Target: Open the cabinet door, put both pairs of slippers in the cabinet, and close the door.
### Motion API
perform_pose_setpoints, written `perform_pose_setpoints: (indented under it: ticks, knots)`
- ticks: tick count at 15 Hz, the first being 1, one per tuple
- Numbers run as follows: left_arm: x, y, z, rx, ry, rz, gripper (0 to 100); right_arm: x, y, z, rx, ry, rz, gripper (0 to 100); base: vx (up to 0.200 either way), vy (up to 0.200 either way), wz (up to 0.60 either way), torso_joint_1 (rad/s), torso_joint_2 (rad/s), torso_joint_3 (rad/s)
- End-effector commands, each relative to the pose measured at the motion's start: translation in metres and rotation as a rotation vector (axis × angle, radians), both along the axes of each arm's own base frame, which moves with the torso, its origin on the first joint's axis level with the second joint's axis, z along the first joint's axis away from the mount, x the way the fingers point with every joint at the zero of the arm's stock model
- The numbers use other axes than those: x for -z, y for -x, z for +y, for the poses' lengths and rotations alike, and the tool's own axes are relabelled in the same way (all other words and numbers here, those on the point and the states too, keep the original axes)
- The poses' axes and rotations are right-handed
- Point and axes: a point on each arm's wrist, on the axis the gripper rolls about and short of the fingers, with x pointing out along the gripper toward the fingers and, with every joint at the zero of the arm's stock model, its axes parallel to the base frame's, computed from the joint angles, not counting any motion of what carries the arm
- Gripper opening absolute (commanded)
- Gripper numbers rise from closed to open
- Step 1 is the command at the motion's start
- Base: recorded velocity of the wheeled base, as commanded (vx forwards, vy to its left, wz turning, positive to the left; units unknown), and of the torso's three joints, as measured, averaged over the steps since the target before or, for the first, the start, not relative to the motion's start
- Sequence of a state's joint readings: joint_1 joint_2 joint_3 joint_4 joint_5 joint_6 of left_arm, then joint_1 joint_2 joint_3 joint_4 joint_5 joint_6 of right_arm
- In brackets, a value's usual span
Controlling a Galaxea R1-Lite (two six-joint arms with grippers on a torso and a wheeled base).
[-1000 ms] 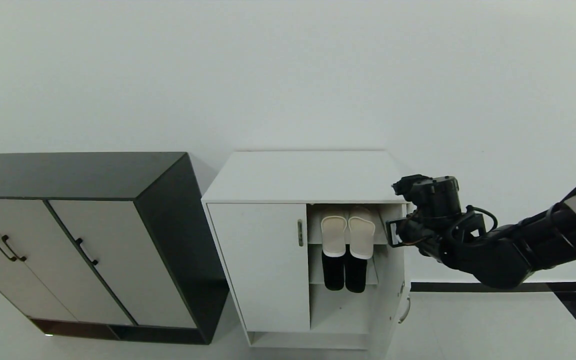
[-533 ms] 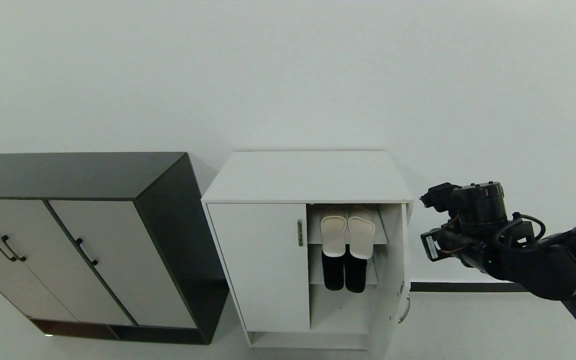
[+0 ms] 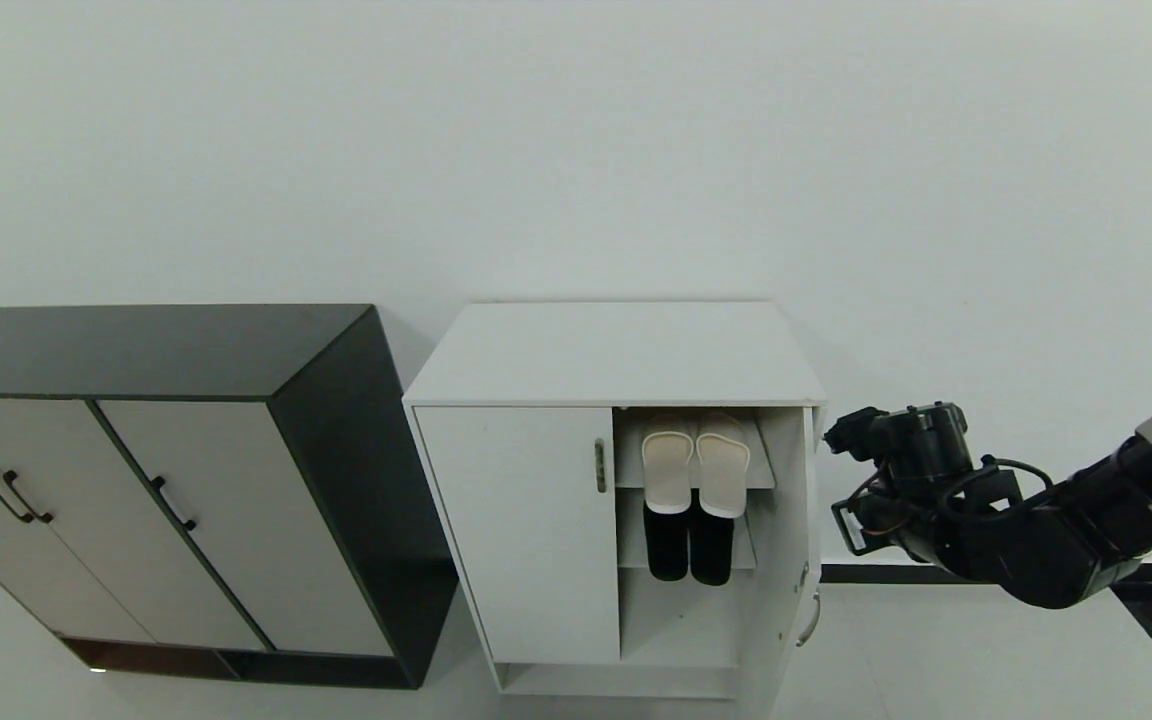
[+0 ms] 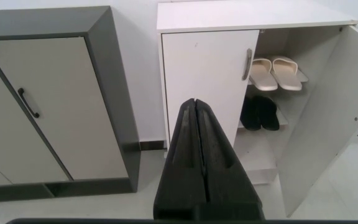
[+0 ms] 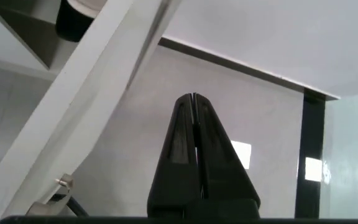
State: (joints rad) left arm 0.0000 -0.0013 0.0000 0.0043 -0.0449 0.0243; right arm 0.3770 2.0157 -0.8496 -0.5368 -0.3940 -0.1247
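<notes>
Left gripper: fingers pressed flat together, nothing between them.
Right gripper: fingers likewise closed against each other, empty.
Right arm: stretched in from the right, forearm sloping up toward the elbow, wrist at its left end.

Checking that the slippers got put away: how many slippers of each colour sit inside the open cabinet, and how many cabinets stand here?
cream slippers: 2
black slippers: 2
cabinets: 2, the white cabinet and the dark cabinet
Total: 6
</notes>
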Motion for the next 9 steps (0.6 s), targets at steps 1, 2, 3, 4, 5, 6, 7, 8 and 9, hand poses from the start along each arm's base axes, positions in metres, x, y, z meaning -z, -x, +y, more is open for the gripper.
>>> perform_pose_setpoints:
  ticks: [1,2,3,4,5,6,7,8,9]
  knots:
    - [0.000,0.000,0.000,0.000,0.000,0.002,0,0.011,-0.003,0.003,-0.012,0.002,0.028,0,0.000,0.000,0.00,0.000,0.00,0.000]
    - [0.000,0.000,0.000,0.001,0.000,0.002,0,0.011,-0.003,0.005,-0.041,-0.023,0.023,0,0.000,0.000,0.00,0.000,0.00,0.000]
    - [0.000,0.000,0.000,0.001,0.001,0.002,0,0.010,-0.003,0.008,-0.065,-0.041,0.016,0,0.000,0.000,0.00,0.000,0.00,0.000]
    - [0.000,0.000,0.000,0.001,0.000,0.002,0,0.008,-0.003,0.010,-0.093,-0.066,0.001,0,0.000,0.000,0.00,0.000,0.00,0.000]
    - [0.000,0.000,0.000,0.001,0.001,0.002,0,0.007,-0.003,0.012,-0.122,-0.090,-0.012,0,0.000,0.000,0.00,0.000,0.00,0.000]
    - [0.000,0.000,0.000,0.001,0.000,0.002,0,0.005,-0.003,0.015,-0.149,-0.115,-0.029,0,0.000,0.000,0.00,0.000,0.00,0.000]
    - [0.000,0.000,0.000,0.001,0.000,0.002,0,0.004,-0.003,0.018,-0.164,-0.149,-0.043,0,0.000,0.000,0.00,0.000,0.00,0.000]
    - [0.000,0.000,0.000,0.001,0.000,0.002,0,0.002,-0.003,0.022,-0.181,-0.189,-0.054,0,0.000,0.000,0.00,0.000,0.00,0.000]
    - [0.000,0.000,0.000,0.001,0.000,0.002,0,0.001,-0.002,0.026,-0.200,-0.235,-0.064,0,0.000,0.000,0.00,0.000,0.00,0.000]
